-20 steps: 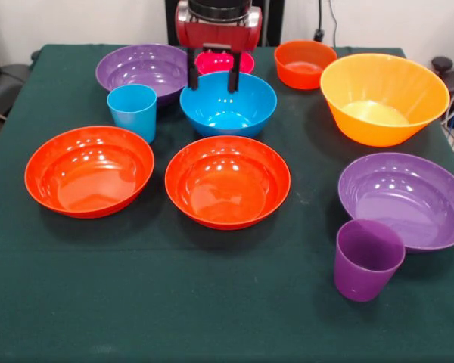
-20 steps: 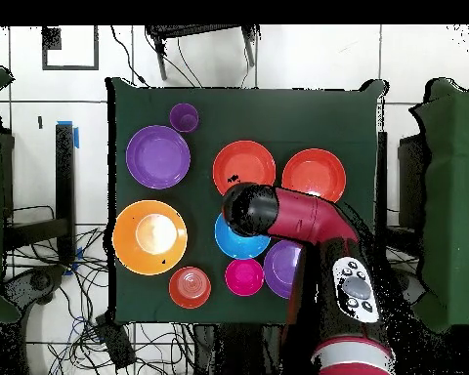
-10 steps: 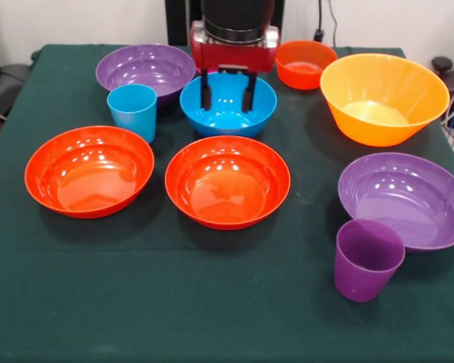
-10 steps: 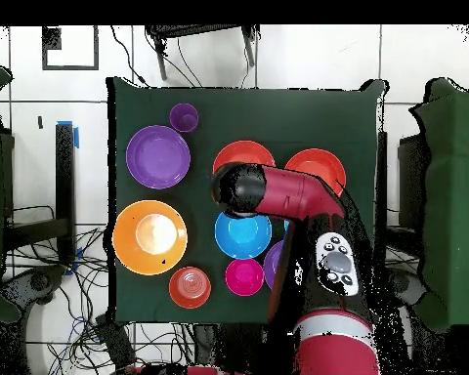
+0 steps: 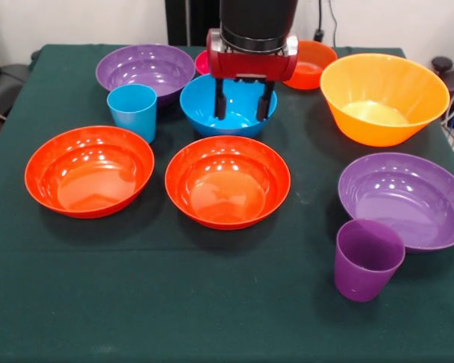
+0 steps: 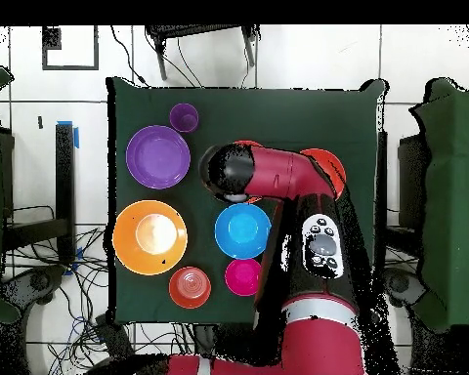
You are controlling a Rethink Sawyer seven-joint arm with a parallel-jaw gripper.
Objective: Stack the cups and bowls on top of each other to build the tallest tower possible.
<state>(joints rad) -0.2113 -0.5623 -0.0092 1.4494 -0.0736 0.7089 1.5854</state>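
My gripper [image 5: 243, 103] is open and empty, its two black fingers [image 5: 220, 103] hanging over the right-hand orange-red bowl, toward its right side. The light blue cup [image 5: 132, 110] stands left of the medium blue bowl. The purple cup [image 5: 367, 259] stands at the front right. Two orange-red bowls [image 5: 89, 171] [image 5: 227, 181] lie in the middle row. The small pink bowl [image 5: 201, 61] is mostly hidden behind the gripper's body. In the overhead view the arm [image 6: 277, 181] covers the orange-red bowls and the light blue cup. Nothing is stacked.
A wide purple bowl [image 5: 145, 69] sits at the back left and another [image 5: 407, 198] at the right. The small orange bowl [image 5: 312, 66] and the large yellow-orange bowl [image 5: 384, 97] are at the back right. Cables lie on the floor around the table [image 6: 307, 107].
My gripper has come forward and a little right, from over the blue bowl to over the right-hand orange-red bowl. It stays open. No cup or bowl has moved.
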